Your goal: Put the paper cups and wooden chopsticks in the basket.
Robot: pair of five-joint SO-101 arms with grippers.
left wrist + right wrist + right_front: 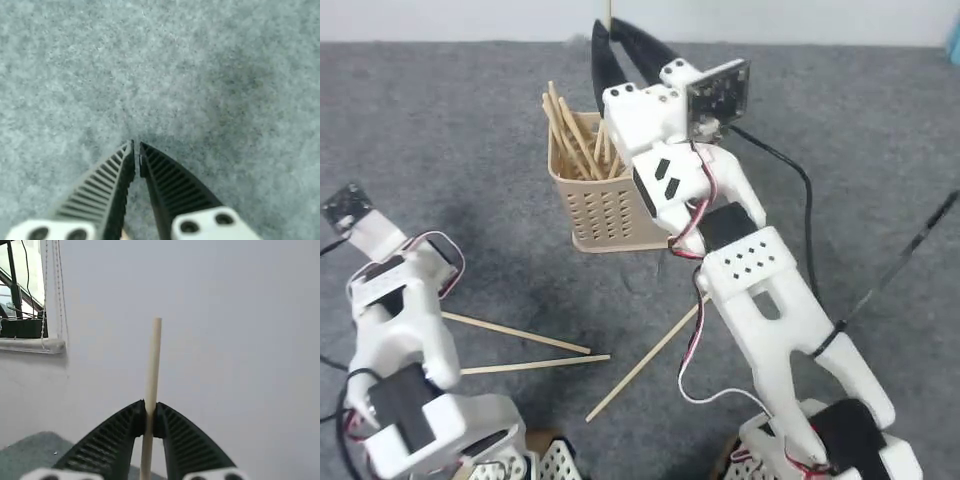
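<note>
A beige perforated basket [603,208] stands on the grey carpet with several wooden chopsticks [572,135] upright in it. My right gripper [610,45] is above and just behind the basket, shut on one chopstick [153,360] that points straight up between the fingertips [150,420]. Three more chopsticks lie flat on the carpet in front of the basket: one [515,332], a second [535,365] below it, and a third [645,365] lying diagonally to the right. My left gripper [136,146] hangs over bare carpet at the left, shut with nothing in it.
The right arm's white body [760,290] stretches from the front right up to the basket. A black cable [807,215] loops over the carpet at the right. Behind the table are a white wall and a window ledge [30,344].
</note>
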